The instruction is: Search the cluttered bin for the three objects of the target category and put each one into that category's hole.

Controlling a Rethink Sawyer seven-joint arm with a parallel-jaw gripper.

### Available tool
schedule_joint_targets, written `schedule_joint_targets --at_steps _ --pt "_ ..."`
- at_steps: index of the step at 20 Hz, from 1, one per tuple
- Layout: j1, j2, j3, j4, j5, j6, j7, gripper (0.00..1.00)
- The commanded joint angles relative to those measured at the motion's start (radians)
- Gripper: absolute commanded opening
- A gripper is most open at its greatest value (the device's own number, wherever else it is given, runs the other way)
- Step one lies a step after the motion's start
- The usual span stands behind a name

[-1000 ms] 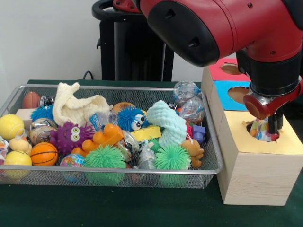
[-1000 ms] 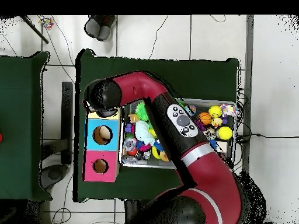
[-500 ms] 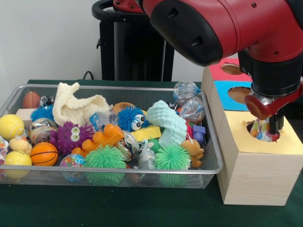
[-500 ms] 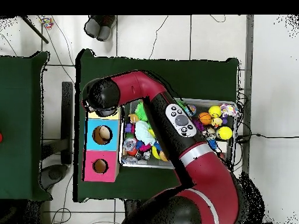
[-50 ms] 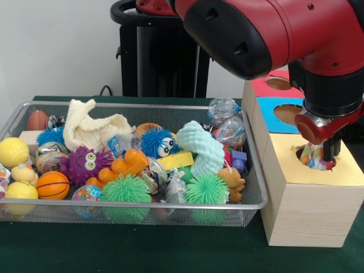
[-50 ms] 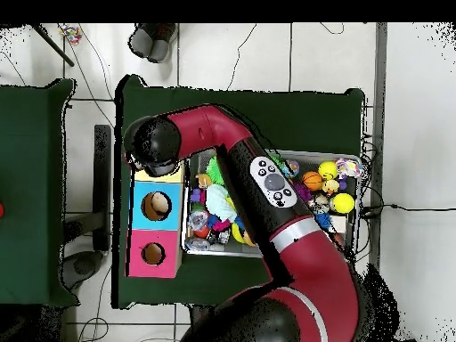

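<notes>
Gripper [image 5: 324, 152] down at the hole [image 5: 316, 157] in the yellow box top [image 5: 335, 173], a toy [image 5: 314, 156] in the opening.
The toy is crinkly and multicoloured, white with orange, blue and green patches, sitting in the hole beside the dark fingers; whether they grip it cannot be told. The wire bin [image 5: 142, 209] lies at nine o'clock of the box.

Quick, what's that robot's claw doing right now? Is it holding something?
Gripper: down at the hole in the yellow box top, beside a colourful patterned toy sitting in the hole; closed, but whether on the toy cannot be told.
</notes>
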Motion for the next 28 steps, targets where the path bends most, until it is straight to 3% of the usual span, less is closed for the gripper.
schedule_joint_targets --at_steps 1,11,23,28 --pt "-0.060 0.171 -0.211 -0.167 -0.220 -0.100 -0.101 0.00" --pt "-0.075 0.188 -0.195 -0.232 -0.229 -0.050 -0.165 0.00" --pt "-0.095 0.227 -0.122 -0.352 -0.275 0.022 -0.362 0.00" --pt "-0.079 0.242 -0.115 -0.405 -0.255 0.103 -0.344 0.00"
